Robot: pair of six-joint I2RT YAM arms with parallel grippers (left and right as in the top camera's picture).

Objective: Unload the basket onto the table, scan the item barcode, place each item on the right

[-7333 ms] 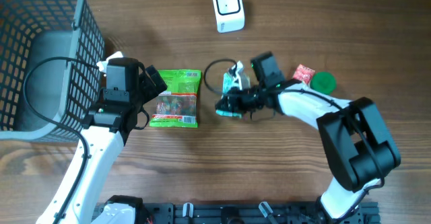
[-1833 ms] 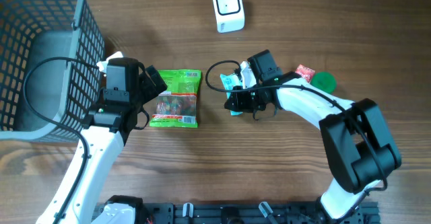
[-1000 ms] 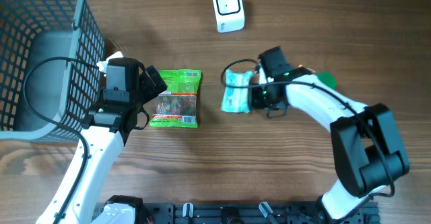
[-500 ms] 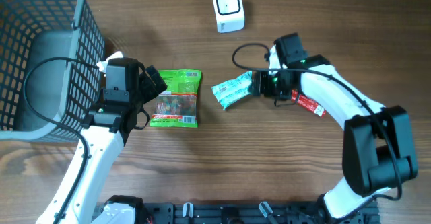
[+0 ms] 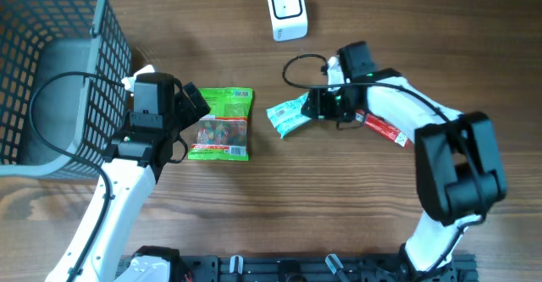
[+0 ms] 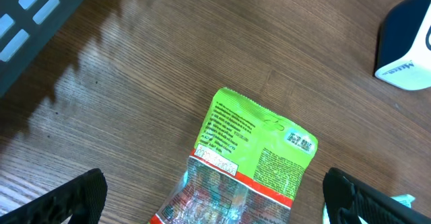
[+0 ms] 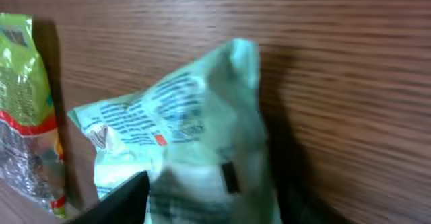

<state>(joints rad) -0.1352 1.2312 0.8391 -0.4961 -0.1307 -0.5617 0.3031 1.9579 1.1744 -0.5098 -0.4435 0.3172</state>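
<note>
Print on teal packet [image 7: 182,136] reads only wrist-side; left end effector [image 6: 215,197] spread, right end effector [image 5: 320,104] unclear.

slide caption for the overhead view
Right pincer holds a teal packet near the white scanner, beside a green snack bag.

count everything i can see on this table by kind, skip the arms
snack packets: 3 (green bag, mint-green packet, red packet)
barcode scanner: 1
wire basket: 1
total: 5
</note>
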